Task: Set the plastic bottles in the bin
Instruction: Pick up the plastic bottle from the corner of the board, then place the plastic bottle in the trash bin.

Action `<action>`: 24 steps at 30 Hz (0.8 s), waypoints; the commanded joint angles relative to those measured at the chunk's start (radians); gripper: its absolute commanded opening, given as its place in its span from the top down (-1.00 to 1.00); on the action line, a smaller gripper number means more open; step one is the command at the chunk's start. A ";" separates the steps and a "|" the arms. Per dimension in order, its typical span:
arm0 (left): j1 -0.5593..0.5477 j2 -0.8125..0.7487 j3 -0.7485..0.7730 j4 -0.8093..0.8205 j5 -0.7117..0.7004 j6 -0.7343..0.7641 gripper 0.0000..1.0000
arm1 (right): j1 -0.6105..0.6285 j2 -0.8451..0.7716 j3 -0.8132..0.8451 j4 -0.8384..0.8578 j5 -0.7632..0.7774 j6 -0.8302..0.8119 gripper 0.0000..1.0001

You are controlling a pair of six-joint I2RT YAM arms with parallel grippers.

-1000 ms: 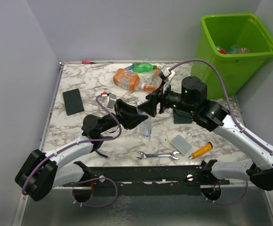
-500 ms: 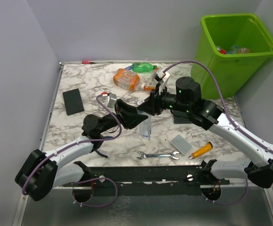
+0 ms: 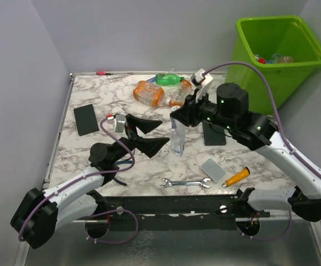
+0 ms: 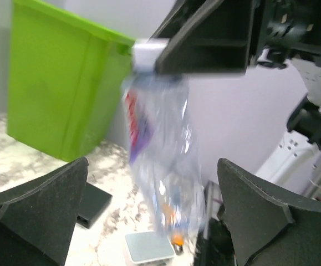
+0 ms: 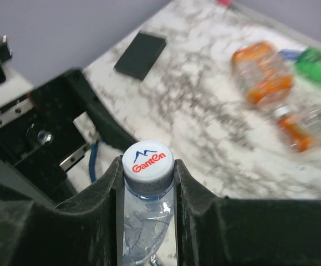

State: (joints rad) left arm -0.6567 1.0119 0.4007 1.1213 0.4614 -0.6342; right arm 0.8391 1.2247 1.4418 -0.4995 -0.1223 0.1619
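A clear, crushed plastic bottle (image 3: 177, 139) (image 4: 160, 149) hangs upright over the middle of the table. My right gripper (image 3: 177, 118) (image 5: 147, 166) is shut on its neck, just under the white cap (image 5: 147, 159). My left gripper (image 3: 156, 134) (image 4: 152, 213) is open to the bottle's left, its fingers clear of it. Two orange bottles (image 3: 149, 93) (image 3: 179, 95) and a green one (image 3: 168, 79) lie at the far edge. The lime-green bin (image 3: 260, 72) (image 4: 55, 83) stands off the table's far right corner, with bottles (image 3: 272, 58) inside.
Black slabs lie at the left (image 3: 86, 119) and under the right arm (image 3: 213, 134). A grey slab (image 3: 213, 169), a wrench (image 3: 187, 183) and an orange-handled screwdriver (image 3: 237, 177) sit near the front edge. A red-handled tool (image 3: 105, 72) lies along the far edge.
My left gripper has opened and drawn back left off the bottle. My right gripper has shut on the bottle's neck and shifted slightly right with it.
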 commanded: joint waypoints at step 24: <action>-0.043 -0.242 -0.105 -0.144 -0.638 0.190 -0.98 | -0.685 0.454 0.725 0.903 0.972 -0.401 0.99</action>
State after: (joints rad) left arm -0.6750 0.7864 0.3077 0.9916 -0.1078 -0.4690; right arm 0.2657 1.6077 2.0846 0.4847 0.8562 -0.4267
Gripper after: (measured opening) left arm 0.990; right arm 0.327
